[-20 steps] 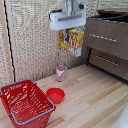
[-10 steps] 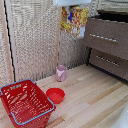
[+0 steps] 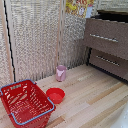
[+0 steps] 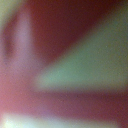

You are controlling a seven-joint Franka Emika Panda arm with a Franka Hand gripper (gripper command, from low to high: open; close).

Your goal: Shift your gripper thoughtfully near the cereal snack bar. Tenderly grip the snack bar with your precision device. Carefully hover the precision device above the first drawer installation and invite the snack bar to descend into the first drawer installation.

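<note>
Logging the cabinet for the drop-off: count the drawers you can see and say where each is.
2. The upper drawer sits at the exterior view's right, under the cabinet top. The lower drawer is directly beneath it. More may lie outside the frame.

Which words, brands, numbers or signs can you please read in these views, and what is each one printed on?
None can be read.
Cereal snack bar, top of the exterior view: busy yellow and red print, too blurred to make out any lettering.
Red basket, red bowl, pink cup, drawers: no markings visible.
Wrist view: wholly blurred.
</note>
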